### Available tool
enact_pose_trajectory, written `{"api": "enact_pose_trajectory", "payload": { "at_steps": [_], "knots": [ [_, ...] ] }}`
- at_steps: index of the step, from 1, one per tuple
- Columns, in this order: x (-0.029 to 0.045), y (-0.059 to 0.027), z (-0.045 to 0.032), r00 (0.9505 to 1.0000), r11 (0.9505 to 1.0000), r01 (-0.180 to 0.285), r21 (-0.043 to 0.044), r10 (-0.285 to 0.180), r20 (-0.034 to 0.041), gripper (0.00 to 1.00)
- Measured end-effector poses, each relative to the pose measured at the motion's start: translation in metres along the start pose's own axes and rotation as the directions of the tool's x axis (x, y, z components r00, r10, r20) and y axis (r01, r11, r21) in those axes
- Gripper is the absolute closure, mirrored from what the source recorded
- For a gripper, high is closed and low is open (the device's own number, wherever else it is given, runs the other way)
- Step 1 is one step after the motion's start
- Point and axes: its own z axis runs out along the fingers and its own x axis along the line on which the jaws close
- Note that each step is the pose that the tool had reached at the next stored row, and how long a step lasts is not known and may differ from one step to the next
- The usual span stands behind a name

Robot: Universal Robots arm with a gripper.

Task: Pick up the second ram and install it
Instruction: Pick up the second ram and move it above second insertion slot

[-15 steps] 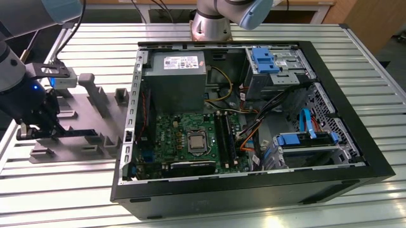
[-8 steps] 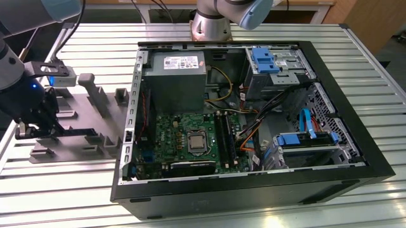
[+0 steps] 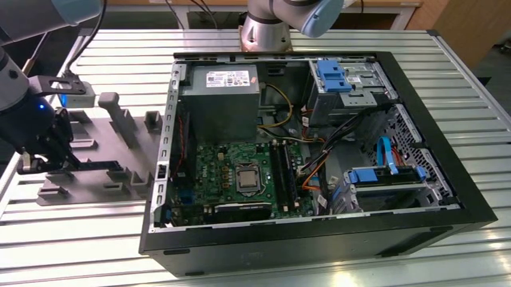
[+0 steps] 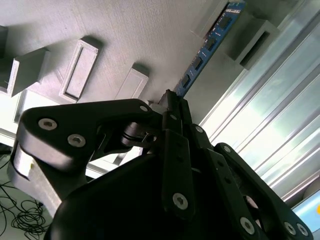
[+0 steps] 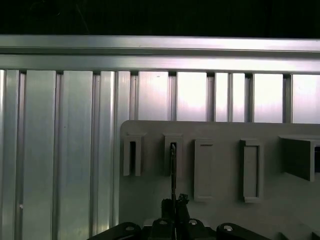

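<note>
The slatted table [image 3: 88,239] carries the open computer case [image 3: 319,242] mid-table, bare slats along its near edge. Over the grey holder tray [image 3: 96,130] at the table's edge on the exterior view's left, the gripper [image 4: 170,98] clamps one end of the second ram [image 4: 210,43].

Black linkage claw [image 4: 171,98] with silver screws [image 4: 180,201]; grey arm [image 3: 264,33], pale-blue joint caps [image 3: 324,15]

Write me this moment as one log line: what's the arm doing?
gripper: shut on second ram | where: over grey holder tray, beside open computer case | ram lifted clear of tray: cannot tell | install: not yet done
</note>
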Motion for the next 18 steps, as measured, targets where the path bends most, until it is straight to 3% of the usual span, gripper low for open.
{"api": "enact_pose_trajectory", "payload": {
  "at_steps": [18],
  "knots": [
    [0.0,0.0,-0.0054,1.0,1.0,0.0,0.0,0.0,0.0,0.86]
  ]
}}
